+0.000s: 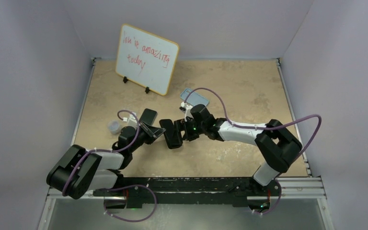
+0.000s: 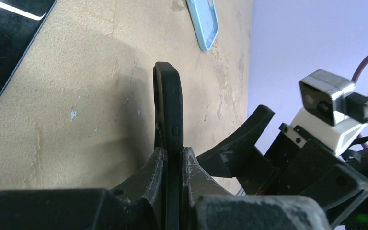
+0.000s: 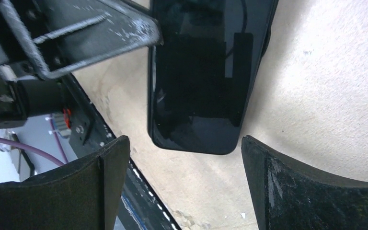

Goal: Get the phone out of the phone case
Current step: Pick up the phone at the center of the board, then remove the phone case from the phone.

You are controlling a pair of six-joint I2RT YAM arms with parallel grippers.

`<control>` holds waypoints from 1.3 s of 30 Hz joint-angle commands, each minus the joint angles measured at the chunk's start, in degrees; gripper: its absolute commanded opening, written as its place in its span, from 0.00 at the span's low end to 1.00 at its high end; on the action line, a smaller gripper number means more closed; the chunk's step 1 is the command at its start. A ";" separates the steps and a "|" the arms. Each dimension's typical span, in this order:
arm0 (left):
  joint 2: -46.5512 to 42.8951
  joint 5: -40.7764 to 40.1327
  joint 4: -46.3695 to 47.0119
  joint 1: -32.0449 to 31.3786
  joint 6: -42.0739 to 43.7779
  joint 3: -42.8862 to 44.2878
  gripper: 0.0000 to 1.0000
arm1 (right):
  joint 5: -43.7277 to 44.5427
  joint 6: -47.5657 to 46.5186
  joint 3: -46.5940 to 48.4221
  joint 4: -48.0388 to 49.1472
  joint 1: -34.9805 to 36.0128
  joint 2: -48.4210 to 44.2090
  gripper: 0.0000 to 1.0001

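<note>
From above, the left claw [image 1: 161, 132] holds the black phone [image 1: 173, 135] up off the worktop [image 1: 249, 86], about midway between its far and near edges. The right claw [image 1: 182, 130] reaches for it from the other side. A light-blue phone-shaped item [image 1: 195, 97] lies flat nearer the far edge, beside a whiteboard [image 1: 146, 58]. In the left wrist view, the left claw's fingers [image 2: 155, 167] are pressed together on the phone case [image 2: 169, 100], seen edge-on with a side button showing. In the right wrist view, the right claw's fingers [image 3: 108, 182] are spread wide on either side of the phone's free end, and neither touches it. The glossy screen appears to sit inside a dark rim, so I judge the phone still seated in the case. Gripping is done on one side only. Catching the other end and peeling or pushing the phone free is all still to do.
</note>
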 commanded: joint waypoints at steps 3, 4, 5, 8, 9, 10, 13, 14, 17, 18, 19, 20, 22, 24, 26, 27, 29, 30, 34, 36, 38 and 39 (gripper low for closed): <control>-1.96 -0.91 1.25 0.46 -2.14 2.35 0.00 | 1.75 -2.84 3.21 -5.67 1.22 1.68 0.87; -1.76 -0.92 1.25 0.46 -2.39 2.35 0.00 | 2.14 -2.85 3.27 -5.86 1.38 1.95 0.87; -1.58 -0.89 1.36 0.50 -2.65 2.35 0.00 | 2.47 -2.94 3.35 -6.07 1.55 2.22 0.87; -1.11 -0.68 1.60 0.46 -3.22 2.34 0.00 | 2.48 -2.96 3.51 -5.86 1.80 3.14 0.85; -1.00 -0.65 1.60 0.46 -3.34 2.35 0.00 | 2.19 -2.90 3.72 -5.77 1.95 3.36 0.84; -0.92 -0.71 1.68 0.47 -3.45 2.30 0.00 | 1.92 -2.92 4.08 -5.69 2.10 3.58 0.84; -0.89 -0.73 1.60 0.46 -3.39 2.28 0.00 | 1.48 -2.95 4.80 -5.47 2.60 3.80 0.85; -0.76 -0.80 1.59 0.46 -3.40 2.28 0.00 | 1.52 -2.97 5.06 -5.60 2.62 3.88 0.85; -0.68 -1.04 1.44 0.46 -3.58 2.26 0.00 | 1.89 -3.28 5.83 -6.13 2.73 4.35 0.86; -0.65 -1.23 1.28 0.46 -3.62 2.21 0.00 | 1.91 -3.32 6.09 -6.33 2.78 4.67 0.86; -0.51 -1.39 1.18 0.46 -3.84 2.18 0.00 | 2.04 -3.45 6.35 -6.49 2.91 4.94 0.86; -0.40 -1.43 1.16 0.46 -4.15 2.05 0.00 | 2.34 -3.49 6.57 -6.63 2.99 5.28 0.86; -0.17 -1.51 1.16 0.46 -4.74 1.91 0.00 | 3.50 -3.76 7.06 -7.35 3.22 5.85 0.85; 0.05 -1.53 1.08 0.46 -5.39 1.76 0.00 | 4.80 -4.05 7.41 -8.27 3.39 6.35 0.85; 0.23 -1.53 1.07 0.46 -6.01 1.65 0.00 | 6.10 -4.54 7.80 -9.09 3.67 6.80 0.83; 0.32 -1.45 1.03 0.46 -6.35 1.64 0.00 | 6.91 -4.76 7.96 -9.61 3.82 7.05 0.83; 0.37 -1.38 0.90 0.46 -7.14 1.59 0.00 | 8.19 -5.38 8.34 -10.31 4.14 7.58 0.81; 0.42 -1.36 0.83 0.47 -7.57 1.56 0.00 | 8.55 -5.56 8.37 -10.32 4.29 7.80 0.81; 0.64 -1.63 1.47 0.46 -10.17 0.94 0.00 | 8.72 -5.90 8.45 -10.33 4.57 8.90 0.81; 0.89 -1.91 2.55 0.39 -11.89 0.24 0.00 | 8.75 -5.95 8.55 -10.33 4.72 9.43 0.81; 0.95 -2.21 2.91 0.25 -13.19 -0.10 0.00 | 9.14 -5.92 8.84 -10.33 4.84 10.08 0.81; 0.95 -2.37 2.92 0.13 -13.48 -0.11 0.00 | 9.32 -5.88 9.08 -10.33 5.01 10.38 0.81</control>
